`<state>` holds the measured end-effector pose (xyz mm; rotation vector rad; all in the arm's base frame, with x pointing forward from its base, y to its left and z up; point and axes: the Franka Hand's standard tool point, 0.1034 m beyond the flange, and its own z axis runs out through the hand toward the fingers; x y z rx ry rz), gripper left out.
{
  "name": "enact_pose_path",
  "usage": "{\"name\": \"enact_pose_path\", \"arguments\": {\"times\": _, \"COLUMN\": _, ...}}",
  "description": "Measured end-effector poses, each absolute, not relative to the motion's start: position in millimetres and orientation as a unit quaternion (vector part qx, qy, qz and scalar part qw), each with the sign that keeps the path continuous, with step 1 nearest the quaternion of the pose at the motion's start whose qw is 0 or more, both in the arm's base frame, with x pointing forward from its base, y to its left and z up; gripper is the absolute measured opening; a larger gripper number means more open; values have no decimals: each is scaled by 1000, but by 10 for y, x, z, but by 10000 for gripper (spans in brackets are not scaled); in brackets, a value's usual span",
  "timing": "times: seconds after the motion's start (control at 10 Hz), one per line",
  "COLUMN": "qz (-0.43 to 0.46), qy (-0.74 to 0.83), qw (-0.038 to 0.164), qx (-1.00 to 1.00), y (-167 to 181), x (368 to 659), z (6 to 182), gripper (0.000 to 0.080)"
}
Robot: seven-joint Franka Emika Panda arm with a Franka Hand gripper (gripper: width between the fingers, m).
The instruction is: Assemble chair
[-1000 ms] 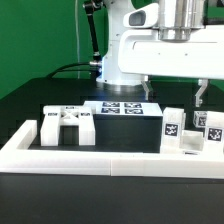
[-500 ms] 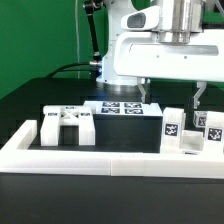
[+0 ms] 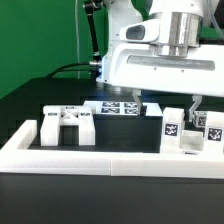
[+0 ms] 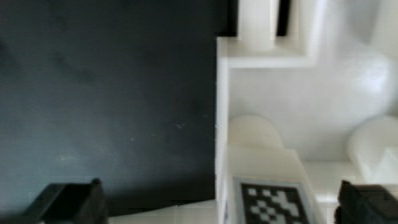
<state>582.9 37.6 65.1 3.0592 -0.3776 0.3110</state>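
The chair is in loose white tagged pieces along the front wall. A bracket-like piece (image 3: 68, 125) stands at the exterior view's left, and two tagged posts (image 3: 171, 128) (image 3: 212, 124) stand at its right. My gripper (image 3: 168, 108) hangs open just above the nearer post, one finger on either side of it and neither touching. In the wrist view that tagged post (image 4: 270, 195) lies between the dark fingertips (image 4: 71, 200) of the gripper (image 4: 221, 205), closer to one finger than the other. Nothing is held.
The marker board (image 3: 118, 108) lies flat on the black table behind the pieces. A long low white border wall (image 3: 100, 158) runs along the front. The arm's white body fills the upper right of the exterior view. More white parts (image 4: 302, 90) lie beside the post.
The arm has come down toward the tagged posts and shifted slightly to the exterior view's left. The jaws have stayed wide open. No piece has moved.
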Motion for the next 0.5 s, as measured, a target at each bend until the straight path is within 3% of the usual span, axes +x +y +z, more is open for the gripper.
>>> {"name": "enact_pose_path", "arguments": {"times": 0.5, "qz": 103, "qy": -124, "qw": 26, "qx": 987, "y": 355, "x": 5821, "z": 581, "gripper": 649}}
